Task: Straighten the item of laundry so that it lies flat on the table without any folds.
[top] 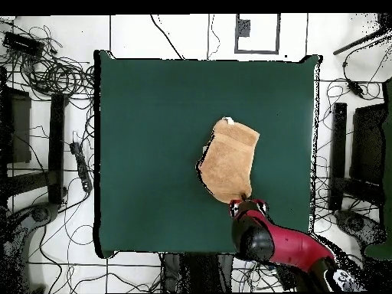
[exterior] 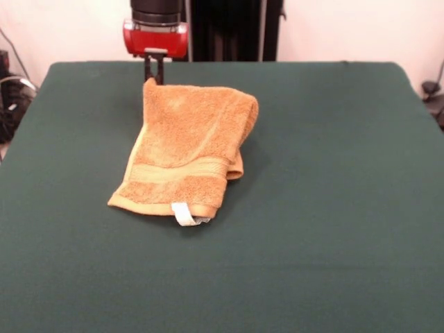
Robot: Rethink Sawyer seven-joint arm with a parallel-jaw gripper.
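The orange-tan towel (exterior: 184, 149) lies on the dark green table (exterior: 333, 173), folded over on itself, with its right side doubled under. Its woven band and white tag (exterior: 183, 214) face the near edge. My gripper (exterior: 154, 75) hangs from the red wrist at the towel's far left corner. Its fingers are closed on that corner, which peaks up to them. In the overhead view the towel (top: 228, 164) sits right of the table's (top: 145, 153) centre, with the gripper (top: 246, 200) at its lower tip and the tag (top: 227, 120) at the top.
The red and black arm (top: 287, 249) reaches in from the bottom right of the overhead view. Cables and dark stands lie on the floor around the table on all sides.
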